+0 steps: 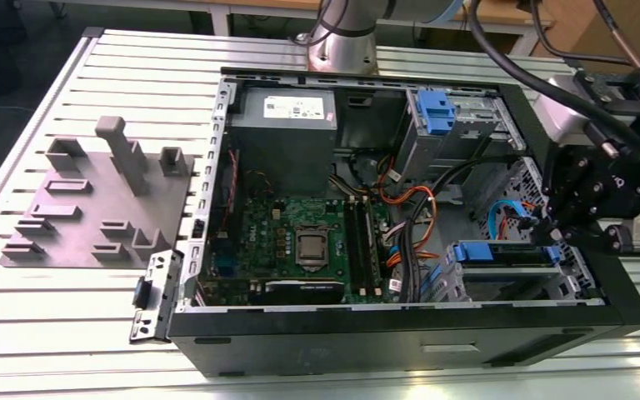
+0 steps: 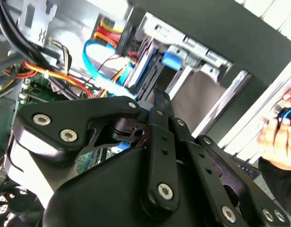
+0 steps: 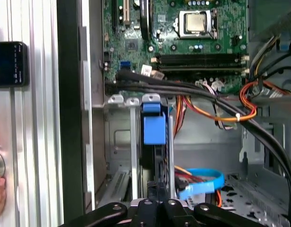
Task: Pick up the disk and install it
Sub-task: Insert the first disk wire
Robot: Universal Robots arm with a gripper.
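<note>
My black pincer [image 3: 157, 204] looms nearest in both wrist views, its bolted linkage poised just before the disk [image 3: 154, 124]. It is clenched shut. The disk stands on edge in the metal drive cage [image 3: 118, 142], its bright blue carrier tab facing me. In the exterior view that cage sits at the near corner of the open computer case [image 1: 409, 337], on the exterior view's right, and my pincer hangs over the case's edge just beside it.

Orange and black cables [image 3: 216, 111] sweep across the case beyond the cage, with a light-blue data cable [image 3: 202, 182] curled beside it. The green motherboard [image 1: 297, 242] lies mid-case, and the power supply [image 1: 287, 112] is at the far side. A second blue carrier [image 1: 435, 112] shows in the far bay.

On the slotted aluminium table [image 1: 64, 333], at the exterior view's left, lies the grey fixture plate [image 1: 87, 208]. A person's hand [image 2: 277, 137] rests outside the case.
</note>
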